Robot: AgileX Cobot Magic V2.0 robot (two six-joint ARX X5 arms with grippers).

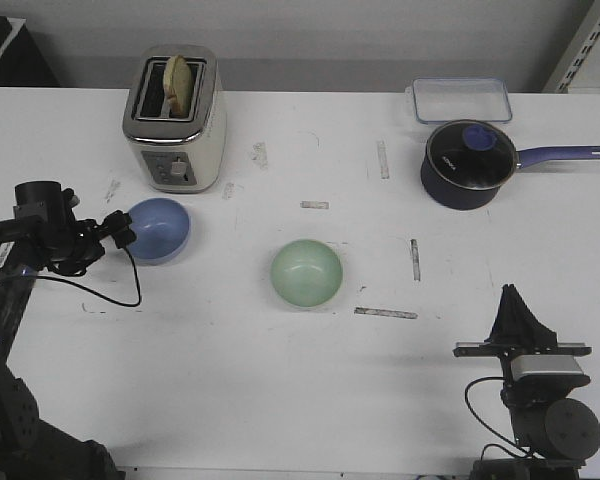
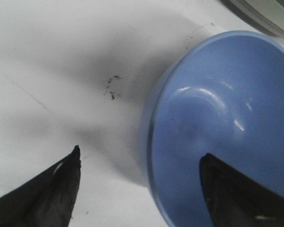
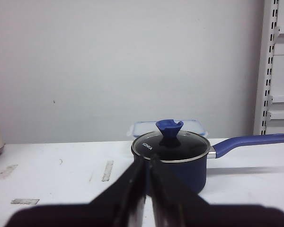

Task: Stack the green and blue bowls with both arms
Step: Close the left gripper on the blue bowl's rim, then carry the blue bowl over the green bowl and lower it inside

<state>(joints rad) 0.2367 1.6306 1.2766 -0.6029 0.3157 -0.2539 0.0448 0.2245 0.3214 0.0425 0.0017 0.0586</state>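
Observation:
The light blue bowl (image 1: 160, 229) sits on the white table at the left, in front of the toaster. My left gripper (image 1: 123, 235) is open at the bowl's left rim. In the left wrist view one finger is over the inside of the blue bowl (image 2: 217, 123) and the other is outside it over the table, so the rim lies between them; the left gripper (image 2: 139, 156) does not grip it. The pale green bowl (image 1: 306, 273) sits upright near the table's middle. My right gripper (image 1: 511, 300) is shut and empty at the front right, far from both bowls.
A cream toaster (image 1: 175, 118) with toast stands behind the blue bowl. A dark navy saucepan (image 1: 470, 165) with a lid and long blue handle sits at the back right, also in the right wrist view (image 3: 173, 158). A clear lidded container (image 1: 460, 99) lies behind it.

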